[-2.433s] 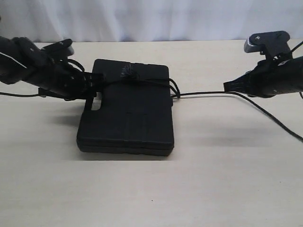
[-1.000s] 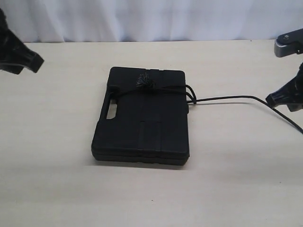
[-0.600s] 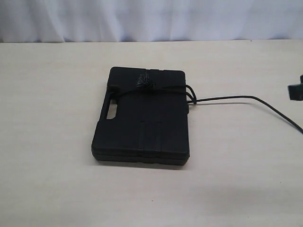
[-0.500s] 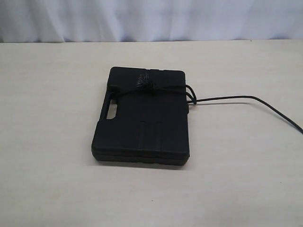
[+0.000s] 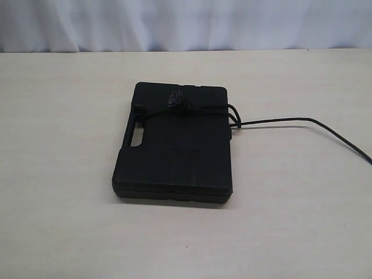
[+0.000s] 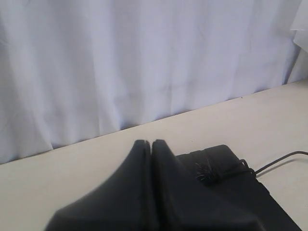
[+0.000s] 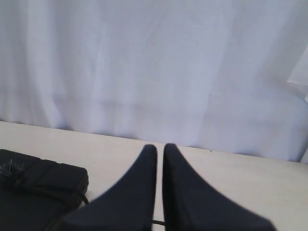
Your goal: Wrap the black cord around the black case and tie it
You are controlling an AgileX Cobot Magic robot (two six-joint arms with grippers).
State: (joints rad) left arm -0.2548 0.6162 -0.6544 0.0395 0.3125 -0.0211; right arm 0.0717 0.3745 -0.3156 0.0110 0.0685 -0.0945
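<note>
Left wrist view: black case [image 6: 243,195] lies apart from left end effector [image 6: 151,142].

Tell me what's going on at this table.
Nothing is being handled at this moment. The black case lies flat on the table with the black cord wrapped across its far end. The cord looks knotted where its frayed tuft sits on the lid, and its loose tail trails off to the right. Neither arm shows in the exterior view. The left claw and right claw are both shut and hold nothing.
</note>
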